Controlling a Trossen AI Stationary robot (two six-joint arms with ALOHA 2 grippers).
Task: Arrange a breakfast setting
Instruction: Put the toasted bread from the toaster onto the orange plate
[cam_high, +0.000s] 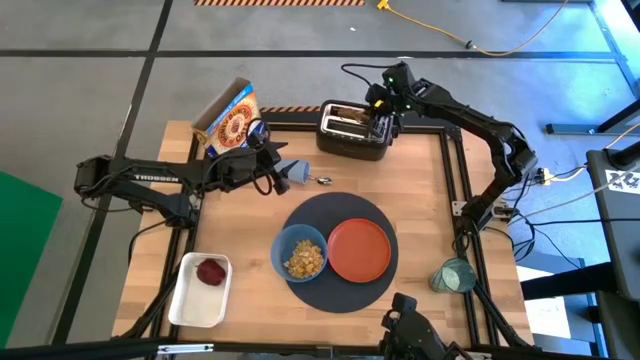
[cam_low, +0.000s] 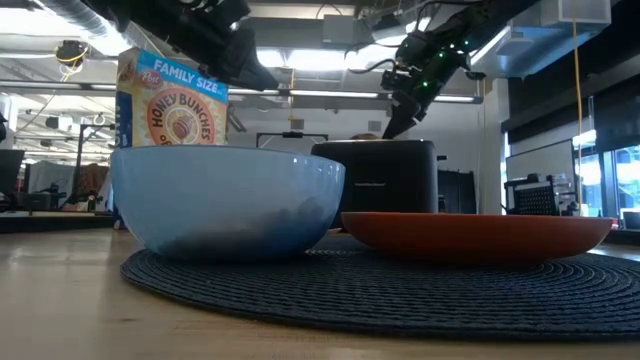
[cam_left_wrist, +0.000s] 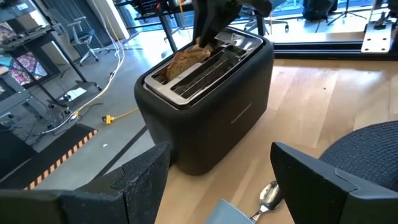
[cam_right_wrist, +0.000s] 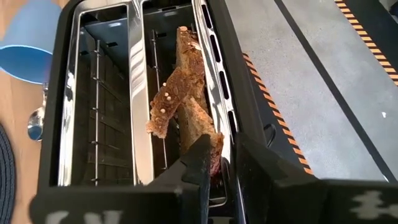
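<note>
Toast (cam_right_wrist: 186, 99) stands in the toaster (cam_high: 352, 130) at twelve o'clock from above, the right gripper (cam_high: 380, 125) over its slot; mat (cam_high: 338, 215), bowl (cam_high: 300, 253) and plate (cam_high: 359, 249) lie at six. Left wrist view: left gripper (cam_left_wrist: 214, 174) spread wide, empty, near the spoon (cam_left_wrist: 268, 196). Right wrist view: right fingers (cam_right_wrist: 202, 158) appear pinched on the toast's near edge. Light, stiff, crumbly; take the crust and lift straight up.

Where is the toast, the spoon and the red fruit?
toast (cam_right_wrist: 186, 99): right wrist view, on its crusty edge sticking out of the toaster slot.
spoon (cam_left_wrist: 268, 194): left wrist view, on its shiny bowl.
red fruit (cam_high: 210, 271): high view, on its middle.
</note>
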